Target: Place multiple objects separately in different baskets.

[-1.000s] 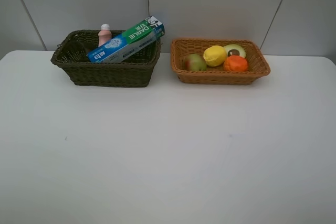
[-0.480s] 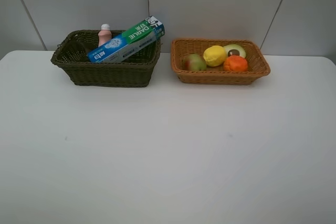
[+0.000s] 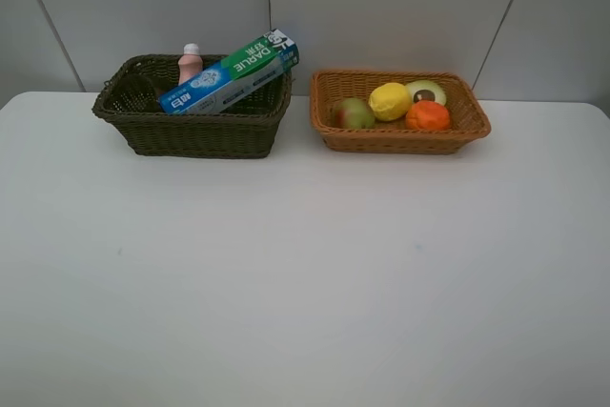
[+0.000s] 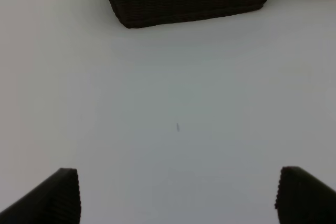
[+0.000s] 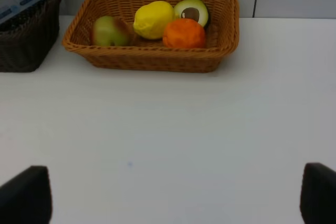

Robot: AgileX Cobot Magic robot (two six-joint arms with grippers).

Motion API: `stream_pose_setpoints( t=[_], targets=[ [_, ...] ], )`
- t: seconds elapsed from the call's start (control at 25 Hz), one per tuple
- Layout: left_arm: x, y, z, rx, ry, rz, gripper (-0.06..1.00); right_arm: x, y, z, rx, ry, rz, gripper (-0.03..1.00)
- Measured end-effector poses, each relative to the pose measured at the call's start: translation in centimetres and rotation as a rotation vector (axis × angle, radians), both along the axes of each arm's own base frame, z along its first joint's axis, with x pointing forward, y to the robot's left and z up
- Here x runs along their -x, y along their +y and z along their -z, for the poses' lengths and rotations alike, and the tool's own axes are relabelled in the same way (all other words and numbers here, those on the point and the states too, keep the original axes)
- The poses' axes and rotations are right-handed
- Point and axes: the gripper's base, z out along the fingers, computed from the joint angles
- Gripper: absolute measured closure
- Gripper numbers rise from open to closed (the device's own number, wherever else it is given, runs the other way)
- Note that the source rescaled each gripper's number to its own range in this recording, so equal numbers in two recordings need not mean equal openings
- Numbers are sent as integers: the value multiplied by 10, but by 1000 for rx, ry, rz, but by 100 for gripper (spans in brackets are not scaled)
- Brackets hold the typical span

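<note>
Where the counter (image 3: 305,274) meets the wall, two wicker baskets sit side by side, a narrow gap between them. Light orange-tan basket (image 3: 398,131), on the right of the high view, shallow: holds a green-red pear (image 3: 353,113) at its left end, a yellow lemon (image 3: 390,101) next to it, a halved avocado (image 3: 426,92) cut face up toward the back, an orange (image 3: 428,115) in front of the avocado. Lemon, avocado and orange crowd together, touching or nearly so. Dark brown-green basket (image 3: 195,129), on the left, deeper: blue-green DARLIE toothpaste box (image 3: 229,73) lies slanted across it, its upper end jutting over the right rim. Pink white-capped bottle (image 3: 190,64) stands upright behind the box. Other contents of this basket not discernible.

Left end effector (image 4: 177,195): jaws spread wide, nothing between them, over bare counter well short of the dark basket. Right end effector (image 5: 176,195): jaws likewise wide apart and empty, over bare counter, facing the tan basket. Neither arm shows in the high view.
</note>
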Motion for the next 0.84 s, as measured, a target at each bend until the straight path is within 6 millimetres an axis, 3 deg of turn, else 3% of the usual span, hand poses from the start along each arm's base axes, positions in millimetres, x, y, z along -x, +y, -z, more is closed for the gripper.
stream_pose_setpoints(
  t=[0.84],
  targets=[
    [0,0,0,0,0,0,-4,0,0,0,0,0,0,-3]
  ],
)
